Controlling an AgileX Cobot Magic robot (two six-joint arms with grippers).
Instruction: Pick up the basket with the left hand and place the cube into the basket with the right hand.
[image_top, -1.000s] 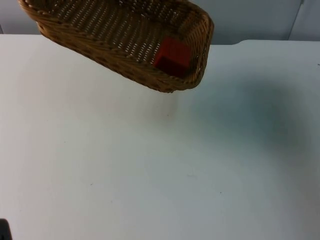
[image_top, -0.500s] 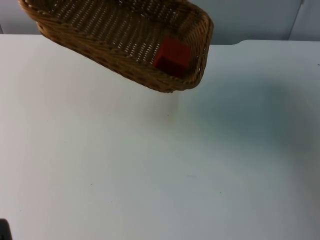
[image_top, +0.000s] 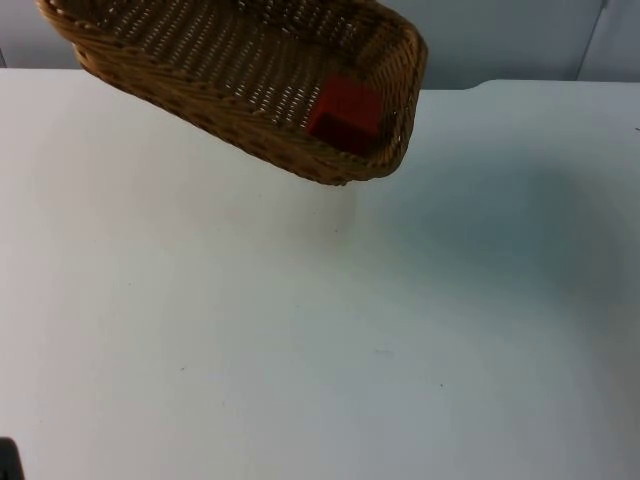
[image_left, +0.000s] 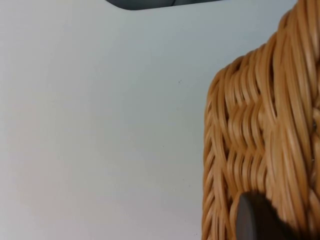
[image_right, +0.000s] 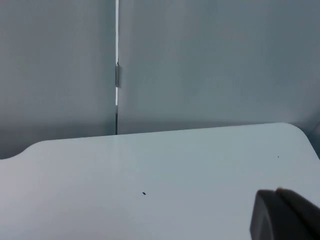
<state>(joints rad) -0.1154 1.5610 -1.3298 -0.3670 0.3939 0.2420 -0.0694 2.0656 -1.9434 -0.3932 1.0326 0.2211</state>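
Note:
A woven brown basket (image_top: 236, 134) hangs tilted above the far left of the white table (image_top: 320, 330). A red cube (image_top: 345, 112) lies inside it, against the right end wall. In the left wrist view the basket's wicker wall (image_left: 260, 130) stands close up, and my left gripper (image_left: 257, 220) is shut on its rim, one black fingertip pressed against the weave. My right gripper (image_right: 285, 217) waits over the table's far right corner, away from the basket, with nothing seen in it.
The grey partition wall (image_right: 200, 60) closes off the table's far edge, with a vertical seam (image_right: 116, 75) in it. A small dark object (image_top: 8, 460) sits at the near left edge of the table.

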